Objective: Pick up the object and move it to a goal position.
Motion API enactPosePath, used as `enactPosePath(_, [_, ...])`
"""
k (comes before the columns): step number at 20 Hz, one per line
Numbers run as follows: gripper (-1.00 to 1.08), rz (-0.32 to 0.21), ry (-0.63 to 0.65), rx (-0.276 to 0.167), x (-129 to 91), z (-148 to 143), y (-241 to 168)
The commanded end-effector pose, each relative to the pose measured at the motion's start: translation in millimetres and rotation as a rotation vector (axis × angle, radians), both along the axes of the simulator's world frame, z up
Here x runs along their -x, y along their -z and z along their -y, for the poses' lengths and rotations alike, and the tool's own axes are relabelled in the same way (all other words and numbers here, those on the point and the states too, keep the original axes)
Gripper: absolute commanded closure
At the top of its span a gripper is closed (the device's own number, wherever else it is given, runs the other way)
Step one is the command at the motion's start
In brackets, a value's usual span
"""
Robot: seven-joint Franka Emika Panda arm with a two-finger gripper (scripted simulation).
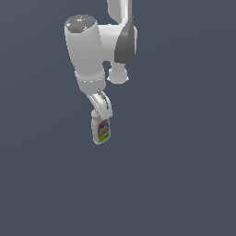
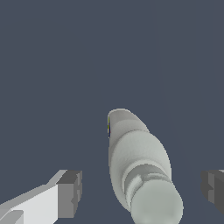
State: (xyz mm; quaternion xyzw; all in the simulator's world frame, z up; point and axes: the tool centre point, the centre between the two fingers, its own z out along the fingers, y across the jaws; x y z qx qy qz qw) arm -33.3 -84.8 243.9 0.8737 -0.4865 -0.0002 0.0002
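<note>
Bottle: small, pale grey-white plastic, round cap, blue-red-yellow-green label; lies directly beneath pincer. Pincer fingers spread apart either side of bottle, untouching.

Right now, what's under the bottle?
Only plain dark grey floor shows around the bottle, which lies between the open gripper fingers. The patch directly beneath it is covered; no goal marker is visible.

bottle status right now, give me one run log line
bottle: between the jaws, cap toward the wrist | gripper: open, fingers clear of it on both sides | grasp: not yet made
</note>
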Motion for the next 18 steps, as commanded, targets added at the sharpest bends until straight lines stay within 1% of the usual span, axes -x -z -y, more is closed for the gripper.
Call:
enactPosePath(1, [-0.92, 0.001, 0.001, 0.0, -0.1, 0.1, 8.7])
enactPosePath(5, [-0.92, 0.001, 0.001, 0.0, -1.1, 0.0, 13.6])
enactPosePath(6, [1.08, 0.001, 0.001, 0.0, -1.1, 0.0, 13.6])
enactPosePath(18, [1.08, 0.003, 0.002, 0.0, -2.0, -0.4, 11.0])
